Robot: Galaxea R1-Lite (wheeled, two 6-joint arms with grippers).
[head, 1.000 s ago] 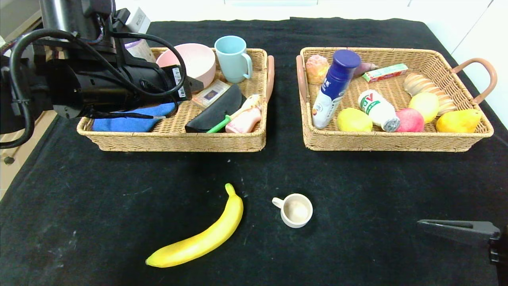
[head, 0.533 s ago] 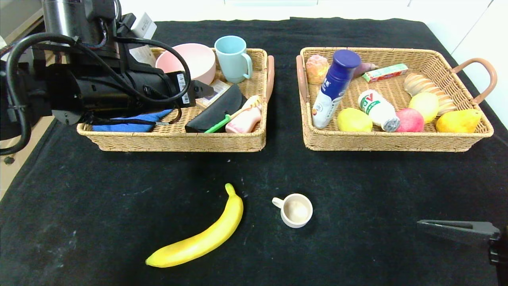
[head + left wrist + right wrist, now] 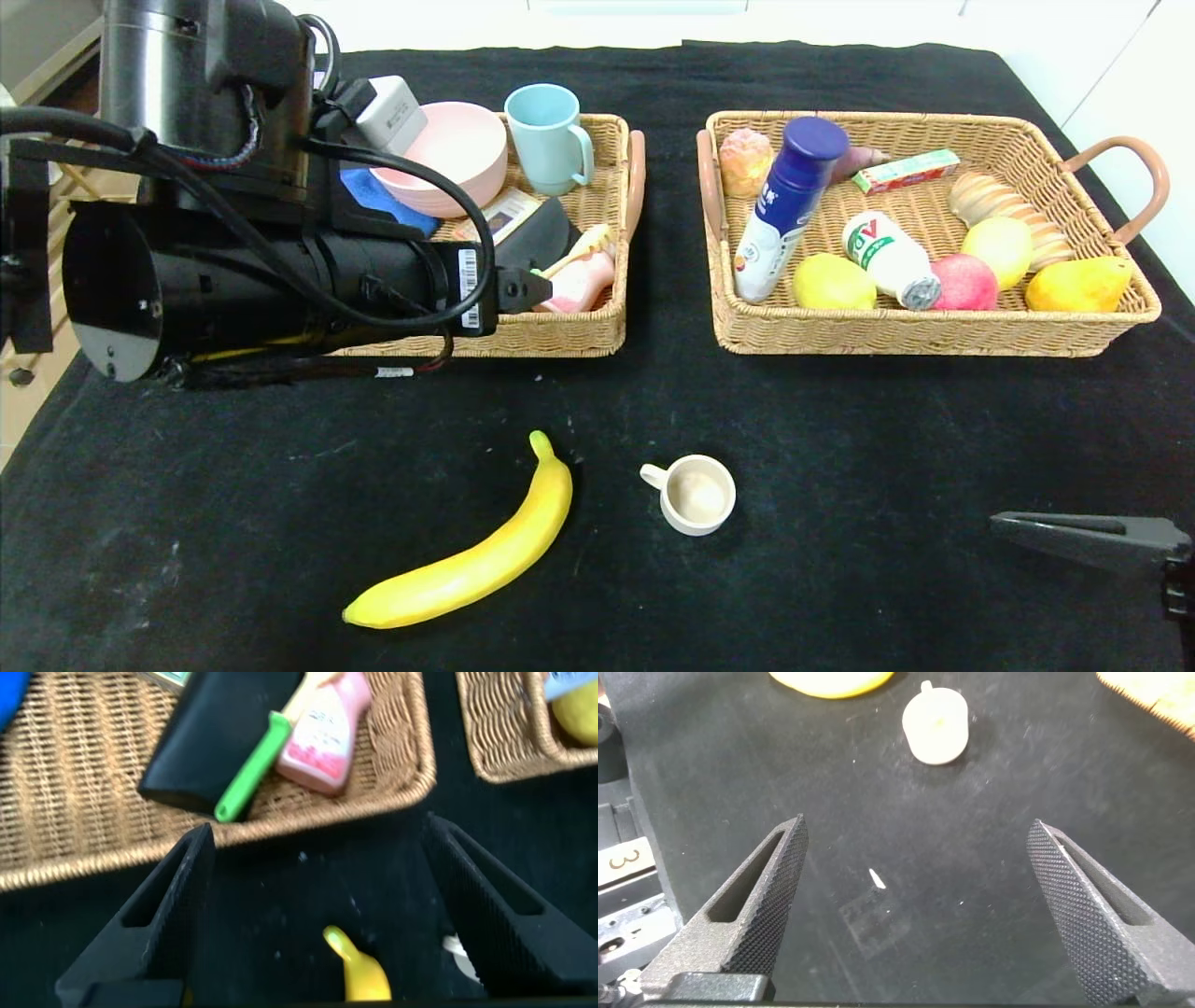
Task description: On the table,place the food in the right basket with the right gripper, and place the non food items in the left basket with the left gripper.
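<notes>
A banana [image 3: 476, 557] and a small white cup [image 3: 695, 494] were seen lying on the black table [image 3: 840, 420], side by side but apart, in front of the two wicker baskets. The cup stood upright with its handle turned toward the banana's stem end.

The left gripper [image 3: 318, 905] was held above the table just in front of the left basket [image 3: 560, 331], near that basket's front right corner. Its fingers [image 3: 154, 915] were spread wide, with nothing between them; through the gap the banana's stem [image 3: 355, 966] was seen on the cloth. In the head view all but a fingertip of the gripper was hidden behind the left arm [image 3: 271, 280], which covered much of the left basket.

In the left basket were seen a pink bowl [image 3: 457, 154], a light blue mug [image 3: 549, 138], a blue cloth [image 3: 387, 201], a black case [image 3: 220, 733], a green toothbrush [image 3: 250, 770] resting on the case, and a pink bottle [image 3: 322, 742] beside it.

The right basket [image 3: 934, 331] held a tall blue-capped bottle [image 3: 784, 205] leaning on the rim, a small bottle [image 3: 892, 259] on its side, several fruits and a pear [image 3: 1078, 285].

The right gripper [image 3: 920, 915] was parked low over the table at the near right, well apart from the cup [image 3: 936, 726]. Its fingers [image 3: 747, 905] were wide apart and held nothing.
</notes>
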